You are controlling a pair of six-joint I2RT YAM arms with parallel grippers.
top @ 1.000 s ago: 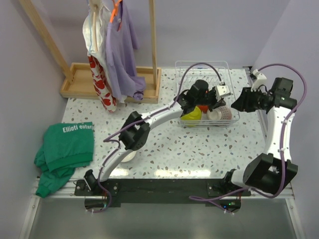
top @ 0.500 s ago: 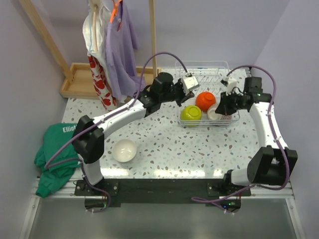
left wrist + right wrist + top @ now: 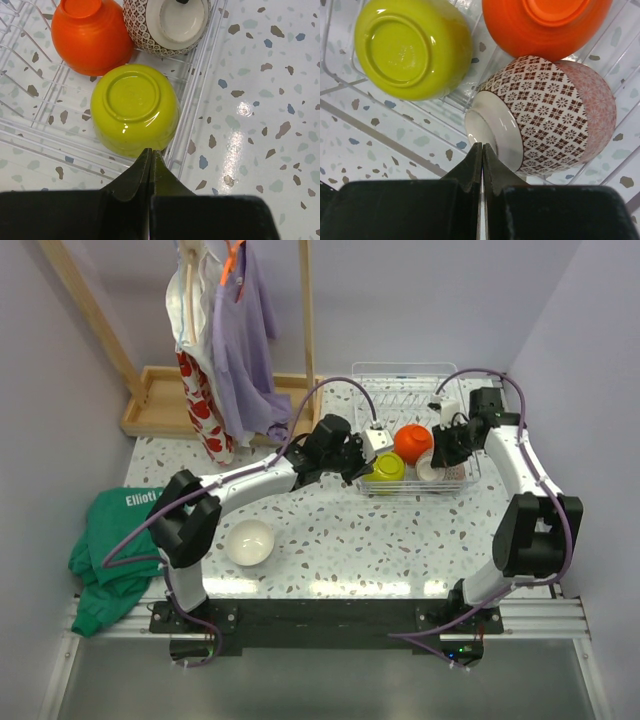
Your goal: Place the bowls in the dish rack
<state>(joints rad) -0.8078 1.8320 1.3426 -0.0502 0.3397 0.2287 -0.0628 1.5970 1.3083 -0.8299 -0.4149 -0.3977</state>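
In the dish rack (image 3: pixel 420 388): lime bowl (image 3: pixel 134 110), orange bowl (image 3: pixel 92 35), patterned bowl (image 3: pixel 547 115), tipped bases-out.
Plain white bowl (image 3: pixel 249 542) is sat upright on the table (image 3: pixel 400 535); left gripper (image 3: pixel 151 157) and right gripper (image 3: pixel 482 150) are stretched to the rack, pinched shut.

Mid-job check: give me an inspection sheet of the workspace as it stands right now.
Surface: speckled terrazzo table, no spills seen.
Job's things: lime green bowl, glossy orange bowl and brown-and-pink patterned bowl in the clear wire dish rack; pale round bowl upright on the table, not loaded.
Clutter: crumpled green cloth at left edge.
Grippers: left gripper and right gripper, fingers shut, holding nothing.
Cables: purple cables arch over both arms, no snag seen.
Surroundings: wooden clothes stand with hanging garments.
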